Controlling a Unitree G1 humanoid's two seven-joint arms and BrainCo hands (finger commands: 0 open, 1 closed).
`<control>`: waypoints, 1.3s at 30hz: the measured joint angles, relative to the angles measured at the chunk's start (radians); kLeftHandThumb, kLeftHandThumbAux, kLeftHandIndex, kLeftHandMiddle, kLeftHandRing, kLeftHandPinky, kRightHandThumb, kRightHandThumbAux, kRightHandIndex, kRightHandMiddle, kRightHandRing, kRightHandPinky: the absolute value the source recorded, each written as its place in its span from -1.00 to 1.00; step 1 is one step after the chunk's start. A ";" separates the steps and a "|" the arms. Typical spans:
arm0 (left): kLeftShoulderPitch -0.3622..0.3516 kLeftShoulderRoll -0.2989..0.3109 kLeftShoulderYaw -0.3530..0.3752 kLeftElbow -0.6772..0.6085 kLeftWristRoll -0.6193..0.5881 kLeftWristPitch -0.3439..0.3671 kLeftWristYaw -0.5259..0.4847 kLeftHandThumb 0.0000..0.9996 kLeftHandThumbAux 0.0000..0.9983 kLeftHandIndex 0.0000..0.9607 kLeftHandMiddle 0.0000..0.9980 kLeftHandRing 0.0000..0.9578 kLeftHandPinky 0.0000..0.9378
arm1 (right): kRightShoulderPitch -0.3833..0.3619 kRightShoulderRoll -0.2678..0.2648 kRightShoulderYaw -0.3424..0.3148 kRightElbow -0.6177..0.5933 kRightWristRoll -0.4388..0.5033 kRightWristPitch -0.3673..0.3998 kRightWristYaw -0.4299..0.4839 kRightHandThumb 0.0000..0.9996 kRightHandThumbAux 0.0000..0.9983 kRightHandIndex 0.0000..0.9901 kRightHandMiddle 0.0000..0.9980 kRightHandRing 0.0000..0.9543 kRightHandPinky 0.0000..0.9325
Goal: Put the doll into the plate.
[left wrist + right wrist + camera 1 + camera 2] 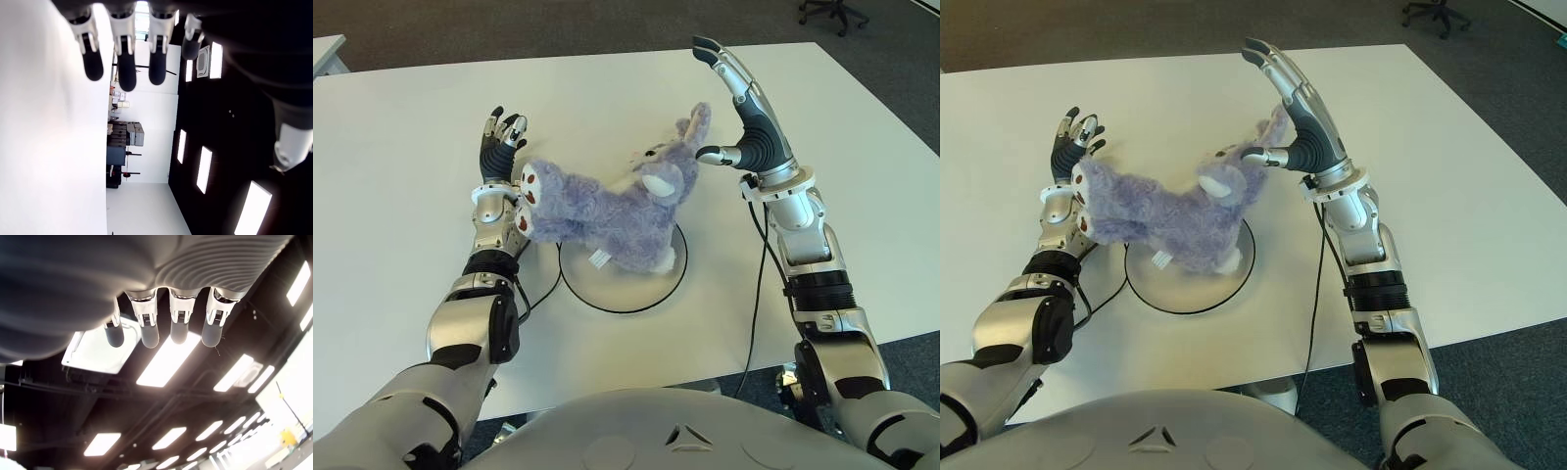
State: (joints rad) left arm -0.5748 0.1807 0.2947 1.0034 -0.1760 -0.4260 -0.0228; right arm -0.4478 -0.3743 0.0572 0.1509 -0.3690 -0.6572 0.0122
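Observation:
A fluffy purple doll (607, 208) lies across the white plate (646, 290) with a dark rim, near the table's middle. Its feet stick out over the plate's left edge and touch my left wrist. Its head and ears point toward my right hand. My left hand (499, 137) is low over the table just left of the doll's feet, fingers (127, 68) slightly curled, holding nothing. My right hand (744, 108) stands upright just right of the doll's head, fingers (178, 328) extended. Its thumb tip sits close to the doll's ear, nothing gripped.
The white table (401, 196) stretches around the plate on all sides. Black cables (754, 294) run along both forearms down to the table's front edge. An office chair base (832, 12) stands on the floor beyond the far right corner.

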 measured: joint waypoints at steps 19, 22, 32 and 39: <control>-0.002 0.004 -0.001 0.000 0.000 0.002 0.000 -1.00 0.02 -0.82 -0.62 -0.57 -0.50 | -0.034 -0.005 -0.019 0.096 -0.023 -0.022 -0.093 -0.88 -0.52 -1.00 -1.00 -1.00 -1.00; -0.003 0.006 0.000 0.000 0.000 0.003 0.000 -1.00 0.01 -0.82 -0.63 -0.60 -0.63 | -0.039 -0.005 -0.023 0.115 -0.026 -0.030 -0.115 -0.91 -0.51 -1.00 -1.00 -1.00 -1.00; -0.014 0.010 0.000 0.011 0.000 0.005 -0.009 -1.00 0.01 -0.79 -0.66 -0.59 -0.49 | -0.116 -0.027 -0.041 0.271 -0.022 -0.074 -0.164 -1.00 -0.47 -1.00 -1.00 -1.00 -1.00; -0.017 0.015 0.001 0.019 -0.001 -0.002 -0.015 -1.00 -0.03 -0.80 -0.66 -0.61 -0.55 | -0.196 -0.029 -0.041 0.460 -0.017 -0.097 -0.203 -1.00 -0.48 -1.00 -0.95 -0.96 -1.00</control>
State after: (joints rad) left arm -0.5922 0.1958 0.2962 1.0226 -0.1769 -0.4283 -0.0374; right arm -0.6439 -0.4036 0.0162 0.6109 -0.3858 -0.7537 -0.1903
